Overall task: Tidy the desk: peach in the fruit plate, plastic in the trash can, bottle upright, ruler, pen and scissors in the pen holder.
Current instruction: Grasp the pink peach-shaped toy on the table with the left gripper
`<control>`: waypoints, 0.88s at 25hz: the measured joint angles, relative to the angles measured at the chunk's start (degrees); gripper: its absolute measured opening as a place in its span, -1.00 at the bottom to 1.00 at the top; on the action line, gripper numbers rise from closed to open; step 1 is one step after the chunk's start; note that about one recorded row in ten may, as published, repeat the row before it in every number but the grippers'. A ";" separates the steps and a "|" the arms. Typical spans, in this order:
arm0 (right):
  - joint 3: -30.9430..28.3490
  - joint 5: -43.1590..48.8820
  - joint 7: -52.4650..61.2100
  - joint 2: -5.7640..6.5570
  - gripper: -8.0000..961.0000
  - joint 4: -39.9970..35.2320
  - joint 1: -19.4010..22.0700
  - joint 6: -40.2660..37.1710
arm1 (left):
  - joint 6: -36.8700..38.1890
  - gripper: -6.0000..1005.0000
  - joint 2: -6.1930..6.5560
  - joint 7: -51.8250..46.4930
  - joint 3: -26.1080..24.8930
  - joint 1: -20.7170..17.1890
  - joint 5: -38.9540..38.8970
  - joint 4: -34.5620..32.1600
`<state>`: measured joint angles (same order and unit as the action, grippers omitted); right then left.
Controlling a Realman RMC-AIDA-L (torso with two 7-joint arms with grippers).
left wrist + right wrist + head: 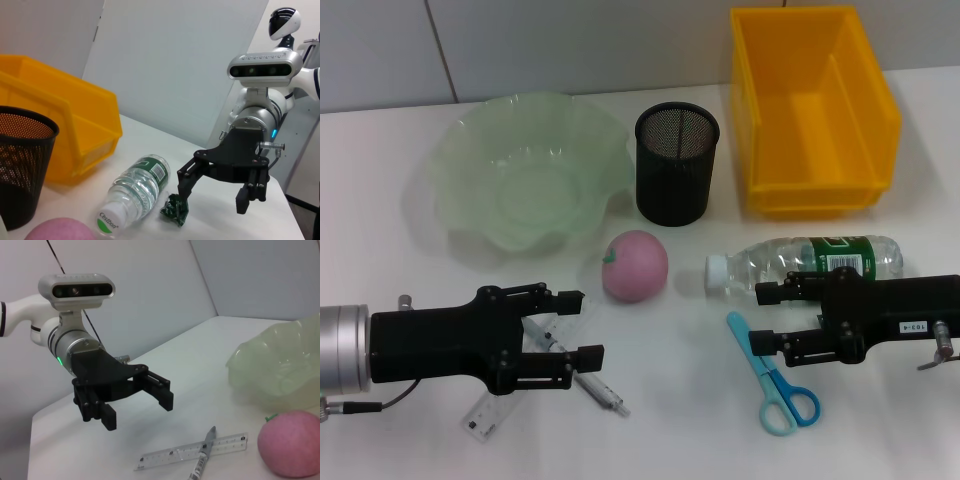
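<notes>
Left gripper [582, 326] over ruler [490, 412] and pen [582, 378], fingers spread, nothing held; fruit plate [525, 180] behind; peach [635, 265] on desk [680, 430] before pen holder [677, 162]; trash can [812, 108] far right; bottle [810, 262] lying flat; right gripper [768, 317] over it, fingers apart, nothing gripped; scissors [772, 376] just beside.

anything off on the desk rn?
Bottle lies on its side near the right hand. Peach sits outside the fruit plate. Pen lies crossed over the ruler.
</notes>
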<state>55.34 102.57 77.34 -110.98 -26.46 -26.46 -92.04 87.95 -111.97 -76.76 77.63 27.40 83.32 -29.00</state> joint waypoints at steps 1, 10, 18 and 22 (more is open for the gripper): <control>-0.02 0.00 0.00 -0.03 0.63 0.00 0.00 0.01 | 0.17 0.61 -0.01 -0.07 -0.07 -0.02 0.00 0.00; 0.01 0.00 0.08 -0.03 0.63 0.01 0.00 0.02 | 0.23 0.60 -0.01 -0.35 0.15 0.11 -0.01 0.00; -0.20 0.00 0.33 -0.12 0.63 0.44 0.39 0.02 | 0.30 0.60 0.00 -0.39 0.15 0.19 0.25 -0.74; -0.36 0.01 0.38 -0.36 0.63 0.52 0.90 0.19 | -1.10 0.60 -0.58 -0.47 -0.23 1.18 1.91 -3.17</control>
<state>54.98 102.58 77.71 -111.34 -25.94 -25.56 -91.85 86.84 -112.55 -77.22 77.40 28.58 85.24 -32.18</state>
